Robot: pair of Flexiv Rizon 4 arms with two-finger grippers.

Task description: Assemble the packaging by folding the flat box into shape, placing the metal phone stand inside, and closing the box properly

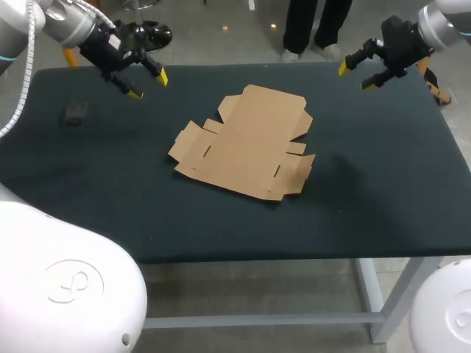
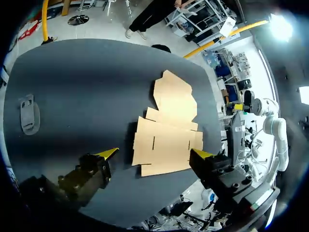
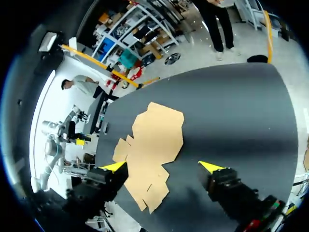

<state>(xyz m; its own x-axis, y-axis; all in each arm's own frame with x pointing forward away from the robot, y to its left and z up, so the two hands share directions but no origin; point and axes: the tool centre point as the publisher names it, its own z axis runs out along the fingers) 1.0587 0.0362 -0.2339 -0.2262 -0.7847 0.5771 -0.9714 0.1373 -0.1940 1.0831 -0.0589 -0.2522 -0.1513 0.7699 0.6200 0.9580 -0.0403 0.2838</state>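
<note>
- Cardboard, brown and unfolded: in the head view the flat box (image 1: pixel 246 143) lies near the middle of the dark table (image 1: pixel 368 198), its flaps spread out and flat on the surface.
- This view shows both arms at once. The left gripper (image 1: pixel 147 84) hangs over the far left of the table and the right gripper (image 1: pixel 355 76) over the far right edge, both well apart from the box.
- Each gripper's yellow-tipped fingers stand wide apart, holding and touching nothing.
- A small dark phone stand (image 1: pixel 74 112) lies by itself near the table's left end, under and slightly outward of the left gripper and well apart from the box.
- The table's pale grey frame (image 1: pixel 375 294) shows below its near edge.
- In the left wrist view the left gripper (image 2: pixel 155 153) is spread wide above the table (image 2: pixel 87 72), with nothing between its fingers.
- The flat box (image 2: pixel 166 130) lies ahead of and below the gripper, and its slits and fold lines are plainer here than from above.
- The phone stand (image 2: pixel 28 114) lies off to one side, well apart from the box. It looks like a flat grey piece with a slot near one end.
- In the right wrist view the right gripper (image 3: pixel 161 166) is likewise open wide and empty, above the table (image 3: pixel 231 111).
- The flat box (image 3: pixel 152 145) lies ahead of the gripper, nearer one finger than the other. This view takes in both the box and the stand.
</note>
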